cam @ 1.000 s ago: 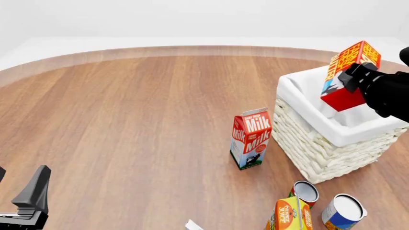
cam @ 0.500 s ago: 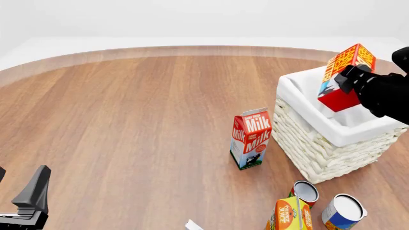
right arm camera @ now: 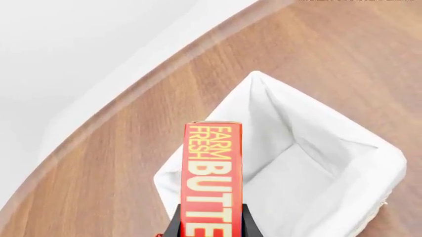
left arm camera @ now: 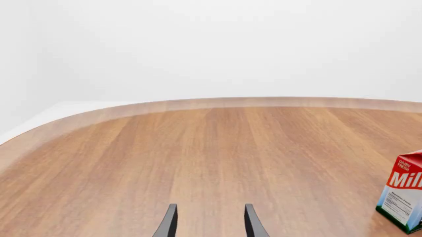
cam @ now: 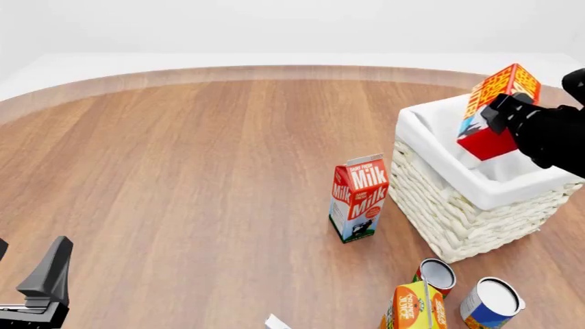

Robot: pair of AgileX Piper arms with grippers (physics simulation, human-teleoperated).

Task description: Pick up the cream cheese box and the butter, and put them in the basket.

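The butter (cam: 500,83), a red and orange box, hangs tilted over the far side of the basket (cam: 454,214), its lower end inside the rim. My right gripper (cam: 503,115) is shut on it. In the right wrist view the butter (right arm camera: 212,168) stands between the fingers (right arm camera: 173,226) above the basket's white lining (right arm camera: 316,163). A white corner of the cream cheese box (cam: 277,322) shows at the front edge. My left gripper (cam: 48,277) rests at the near left, open and empty; its fingers (left arm camera: 169,223) stand apart over bare wood.
A red Milk carton (cam: 359,199) stands just left of the basket and also shows in the left wrist view as the carton (left arm camera: 403,196). In front of the basket stand a small can (cam: 437,275), a blue white-topped can (cam: 491,302) and an orange-yellow carton (cam: 413,308).
The butter in my right gripper has dipped a little and wobbled sideways over the basket. The left arm has not moved.
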